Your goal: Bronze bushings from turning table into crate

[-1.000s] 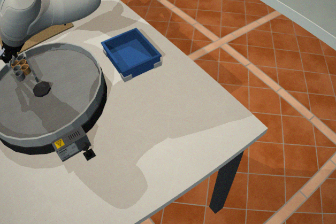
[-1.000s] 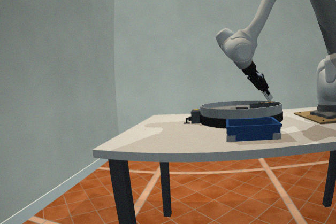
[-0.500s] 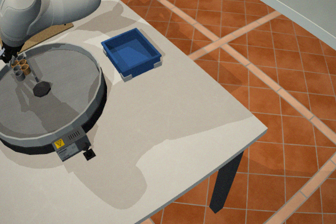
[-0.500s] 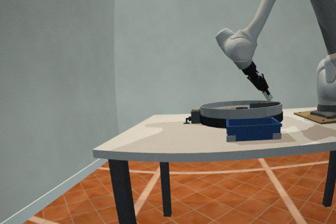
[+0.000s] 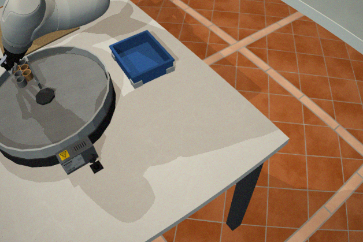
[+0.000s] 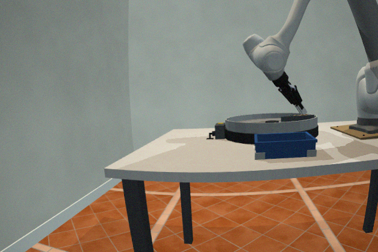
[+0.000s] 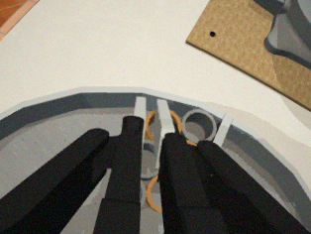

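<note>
with the gripper (image 5: 14, 70) (image 6: 302, 112) (image 7: 149, 113) closed on nothing, best lift, spread the fingers, then straddle one of the bronze bushings (image 5: 28, 75) (image 7: 150, 119) at the top view's left, nudging no steel bushings (image 5: 21, 80) (image 7: 213, 124).

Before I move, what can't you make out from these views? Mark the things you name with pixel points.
- Grip on the bronze bushing (image 7: 149, 125): wrist, a finger covers part.
- Lower bushings: wrist, the gripper (image 5: 14, 68) (image 6: 301, 110) (image 7: 149, 113) hides parts.
- Far left of the turning table (image 5: 102, 110) (image 6: 265, 127) (image 7: 54, 102): top, cut off.
- Floor of the crate (image 5: 154, 75) (image 6: 281, 149): exterior, its front wall.
</note>
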